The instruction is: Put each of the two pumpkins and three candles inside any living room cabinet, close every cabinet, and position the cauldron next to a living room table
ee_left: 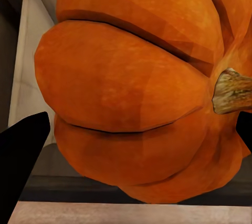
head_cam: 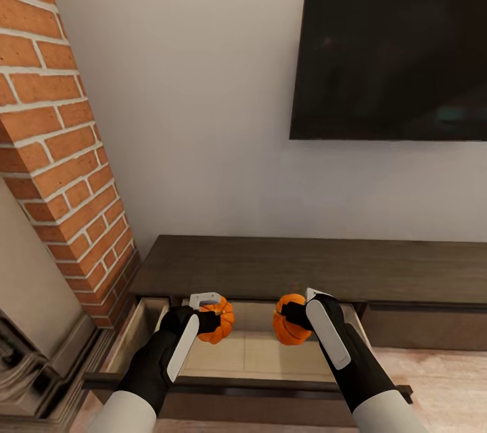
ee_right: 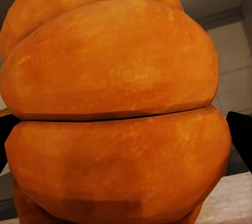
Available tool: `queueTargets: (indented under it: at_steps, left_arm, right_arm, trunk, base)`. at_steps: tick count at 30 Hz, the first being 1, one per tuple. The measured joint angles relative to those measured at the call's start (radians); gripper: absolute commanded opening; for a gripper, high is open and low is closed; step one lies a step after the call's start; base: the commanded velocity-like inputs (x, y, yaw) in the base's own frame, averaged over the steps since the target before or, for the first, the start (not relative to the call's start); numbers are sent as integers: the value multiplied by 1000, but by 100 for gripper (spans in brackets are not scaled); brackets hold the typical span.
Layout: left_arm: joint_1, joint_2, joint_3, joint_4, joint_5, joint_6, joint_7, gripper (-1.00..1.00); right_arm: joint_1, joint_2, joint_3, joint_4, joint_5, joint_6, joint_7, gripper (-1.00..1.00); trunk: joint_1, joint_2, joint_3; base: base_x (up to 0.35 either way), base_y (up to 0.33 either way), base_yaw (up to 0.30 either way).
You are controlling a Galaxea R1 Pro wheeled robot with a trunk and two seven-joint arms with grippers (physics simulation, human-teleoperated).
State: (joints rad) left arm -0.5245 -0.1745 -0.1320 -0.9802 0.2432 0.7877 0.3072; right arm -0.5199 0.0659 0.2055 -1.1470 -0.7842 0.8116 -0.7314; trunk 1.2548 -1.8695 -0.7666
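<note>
Over the pulled-out drawer (head_cam: 250,352) at the cabinet's (head_cam: 304,267) left end, near the brick fireplace (head_cam: 61,149), the robot holds both pumpkins. The left gripper (head_cam: 211,316) is clamped on the left pumpkin (head_cam: 218,320), the right gripper (head_cam: 297,314) on the right pumpkin (head_cam: 289,329), side by side near the drawer's back edge. Risk looks like this: they're round and ribbed, so letting go from up there could send one rolling or bouncing toward the front rim, or an arm could bump the drawer's side walls on the way down. Both are chunky orange things with deep ribs; the left wrist view shows a stubby tan stem (ee_left: 232,91).
</note>
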Motion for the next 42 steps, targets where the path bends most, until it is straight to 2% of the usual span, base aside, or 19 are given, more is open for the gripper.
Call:
queueTargets:
  at_steps: [42]
  left_arm:
    - [0, 0, 0, 0, 0, -4, 0, -100]
  right_arm:
    - [0, 3, -3, 0, -11, -1, -1, -100]
  trunk:
    - [161, -294, -132]
  base:
    - [0, 0, 0]
